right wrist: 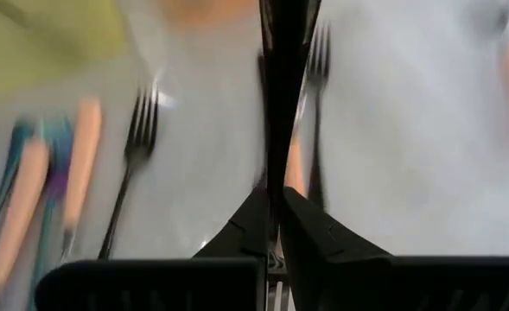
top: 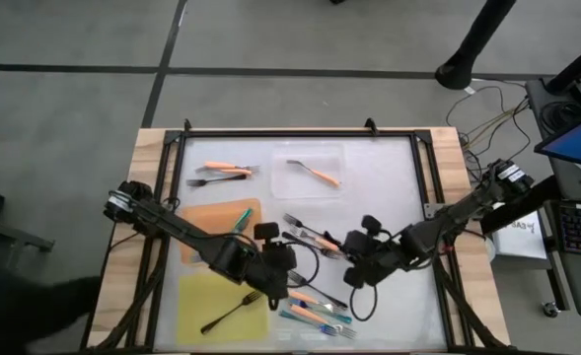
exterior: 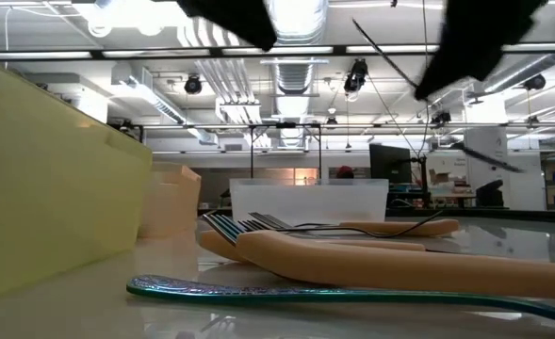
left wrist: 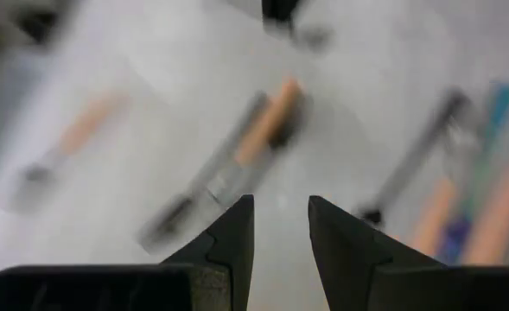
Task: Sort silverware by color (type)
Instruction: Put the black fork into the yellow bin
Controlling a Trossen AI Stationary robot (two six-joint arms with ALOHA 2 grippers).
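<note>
A clear tray (top: 315, 168) at the counter's (top: 389, 187) far side holds one orange-handled fork (top: 315, 174); beside it lie two more forks (top: 221, 174), one orange, one dark. The orange mat (top: 211, 219) carries one teal fork (top: 242, 219), the yellow mat (top: 206, 296) one black fork (top: 229, 310). A heap of orange, teal and dark forks (top: 315, 308) lies between the arms, crowding both. The left hand (left wrist: 280, 226) hangs narrowly parted, empty. The right hand (right wrist: 274, 207) is clamped on a black fork handle (right wrist: 282, 104).
</note>
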